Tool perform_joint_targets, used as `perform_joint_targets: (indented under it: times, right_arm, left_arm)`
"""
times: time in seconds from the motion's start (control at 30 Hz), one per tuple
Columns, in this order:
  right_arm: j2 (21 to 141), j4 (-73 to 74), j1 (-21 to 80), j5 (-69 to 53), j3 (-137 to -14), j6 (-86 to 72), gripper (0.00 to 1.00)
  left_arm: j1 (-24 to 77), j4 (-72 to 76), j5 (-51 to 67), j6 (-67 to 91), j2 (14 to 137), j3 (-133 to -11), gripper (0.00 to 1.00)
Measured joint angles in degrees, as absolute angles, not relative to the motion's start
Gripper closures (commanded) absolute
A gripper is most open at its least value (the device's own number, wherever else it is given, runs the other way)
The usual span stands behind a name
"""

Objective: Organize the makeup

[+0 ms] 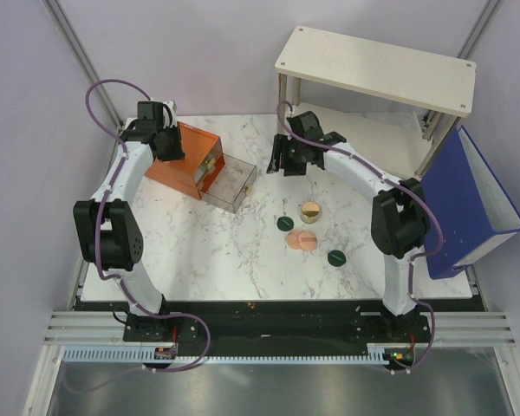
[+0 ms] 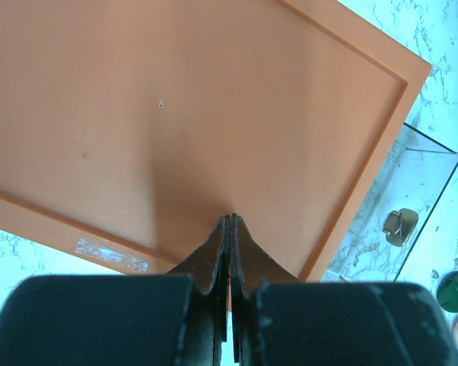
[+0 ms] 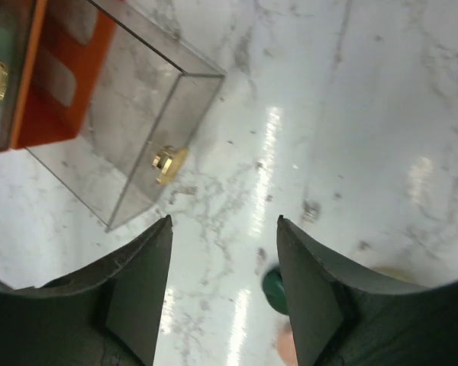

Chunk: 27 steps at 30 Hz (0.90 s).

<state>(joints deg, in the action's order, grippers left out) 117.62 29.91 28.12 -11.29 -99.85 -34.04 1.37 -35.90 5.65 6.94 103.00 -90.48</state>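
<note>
- Makeup on the marble counter (image 1: 199, 251) came to four pieces that I could see, grouped loosely right of centre: a tan-gold jar (image 1: 310, 211), a peach-pink compact (image 1: 301, 240) just in front of it, and two dark green discs.
- One green disc (image 1: 285, 224) lay just left of the jar and compact; the other green disc (image 1: 336, 257) sat a little apart, nearer the right arm's base.
- My left arm (image 1: 121, 186) reached over the orange box (image 1: 184, 160) at the back left. Its jaws were clenched tight together with nothing between them, tips over the box's flat top; I could not tell whether they touched it.
- A clear drawer (image 1: 230, 183) stood pulled out of the box toward the makeup, its gold knob (image 3: 168, 162) on the front wall.
- My right arm (image 1: 364, 173) hung over bare counter behind the jar, between drawer and makeup. Its jaws were released, spread wide and gripping nothing.
</note>
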Motion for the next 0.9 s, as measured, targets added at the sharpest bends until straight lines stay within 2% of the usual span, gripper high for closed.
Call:
perform_joint_targets:
  times: [0.1,0.33,0.8,0.9]
  right_arm:
    - [114.0,35.4,28.1,-6.7,-99.0,-28.7,0.32]
    - [109.4,42.7,28.3,0.4,-88.5,-21.8,0.21]
    - [110.6,43.2,29.4,5.2,-83.5,-19.6,0.21]
    - [112.3,42.3,29.4,5.7,-82.1,-19.6,0.25]
  left_arm:
    - [1.4,-35.9,5.7,6.9,103.0,-90.5,0.98]
    - [1.3,-35.9,5.9,6.9,103.1,-90.5,0.98]
    - [1.3,-35.7,6.1,6.9,103.2,-90.4,0.98]
    - [1.3,-35.7,6.1,6.9,103.2,-90.4,0.98]
